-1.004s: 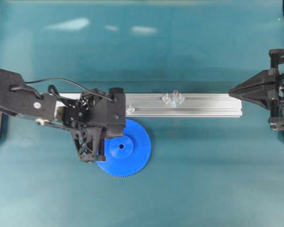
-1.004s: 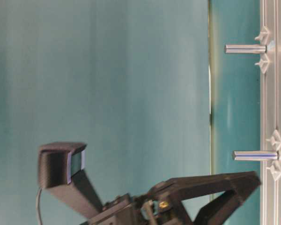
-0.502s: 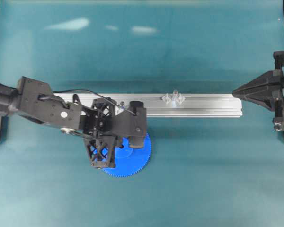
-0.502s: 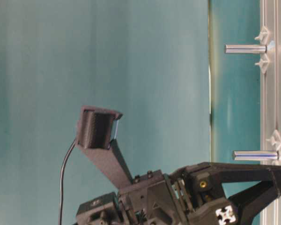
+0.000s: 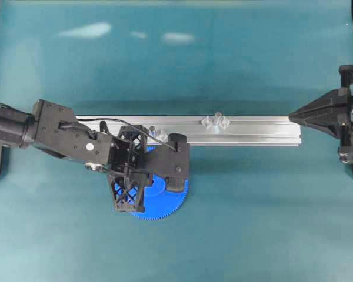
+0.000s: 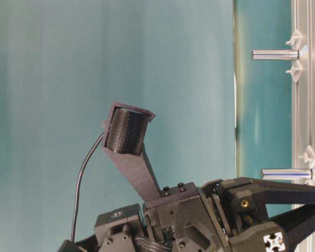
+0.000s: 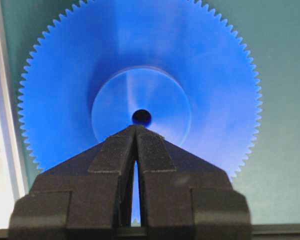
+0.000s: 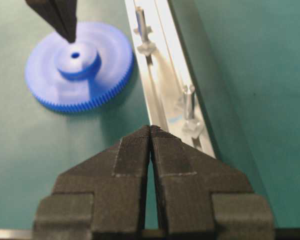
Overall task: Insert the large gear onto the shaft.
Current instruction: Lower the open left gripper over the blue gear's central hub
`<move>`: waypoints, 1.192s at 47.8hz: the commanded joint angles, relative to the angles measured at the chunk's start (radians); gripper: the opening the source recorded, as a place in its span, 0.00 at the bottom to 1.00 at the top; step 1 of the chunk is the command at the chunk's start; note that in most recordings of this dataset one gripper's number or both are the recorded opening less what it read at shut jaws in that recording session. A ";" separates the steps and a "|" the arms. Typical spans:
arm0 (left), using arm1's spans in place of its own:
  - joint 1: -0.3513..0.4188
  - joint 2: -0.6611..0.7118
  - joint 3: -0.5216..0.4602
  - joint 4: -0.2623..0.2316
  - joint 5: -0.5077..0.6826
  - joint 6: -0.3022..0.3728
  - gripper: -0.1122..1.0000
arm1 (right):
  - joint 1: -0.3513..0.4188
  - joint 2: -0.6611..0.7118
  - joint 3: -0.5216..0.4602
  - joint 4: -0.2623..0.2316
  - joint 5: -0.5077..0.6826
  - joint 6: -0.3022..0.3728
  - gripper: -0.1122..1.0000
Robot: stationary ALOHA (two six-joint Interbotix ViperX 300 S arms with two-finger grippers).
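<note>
I count one large gear (image 5: 167,202), bright blue and toothed, lying flat on the one teal table (image 5: 235,223). One long aluminium rail (image 5: 253,130) crosses the table. Two thin silvery pegs stand on that rail: one shaft (image 8: 188,102) nearer my right side, and a second shaft (image 8: 141,21) close beside the gear. Each peg has two small translucent mounts (image 5: 207,123) at its foot, so four in all. I have two grippers: my left gripper (image 7: 136,131) and my right gripper (image 8: 150,131).
</note>
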 commanded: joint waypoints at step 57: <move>-0.011 0.023 -0.035 0.002 -0.014 0.040 0.12 | -0.003 0.011 0.006 0.000 0.000 0.009 0.18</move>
